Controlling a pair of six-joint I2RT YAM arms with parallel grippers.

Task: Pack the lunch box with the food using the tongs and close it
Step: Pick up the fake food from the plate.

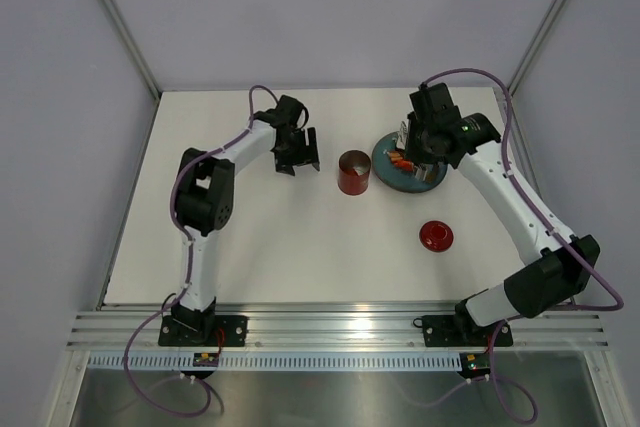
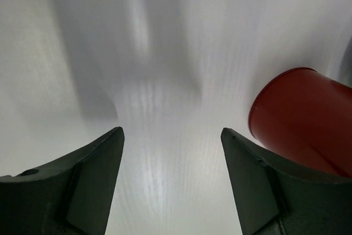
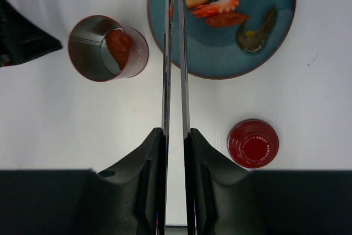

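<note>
**Ana:** Where is the lunch box (image 1: 353, 172)?

**Ben:** It stands upright and uncovered at the middle of the top view, on the white table (image 1: 250, 247). In the right wrist view it is at the upper left. Its inside is silvery, and one orange-red piece (image 3: 118, 45) lies in it.

**Ana:** And its lid (image 1: 436, 236)?

**Ben:** It lies flat on the table, lower right of the lunch box in the top view. It is well apart from the lunch box and clear of the plate.

**Ana:** Where is the other food (image 3: 217, 4)?

**Ben:** It is on the blue-grey plate (image 3: 264, 59), at the top of the right wrist view. There is a shrimp, a striped slab and a red slice, with a dark piece further right. The plate sits just beside the lunch box, on its right.

**Ana:** What about the tongs (image 3: 166, 81)?

**Ben:** They run straight up the centre of the right wrist view. The two arms are nearly parallel with a thin gap between them. Their ends reach over the left part of the plate, next to the striped slab, and leave the frame at the top. Whether they pinch anything cannot be told.

**Ana:** Which claw has them?

**Ben:** The right gripper (image 3: 176, 133). Its fingers press on the outside of both arms, so it is clamped on the tongs.

**Ana:** And the other claw?

**Ben:** The left gripper (image 1: 298, 161) hangs left of the lunch box in the top view. Its jaws are spread wide with nothing between them. In its own wrist view the red wall of the lunch box shows at the right edge.
</note>
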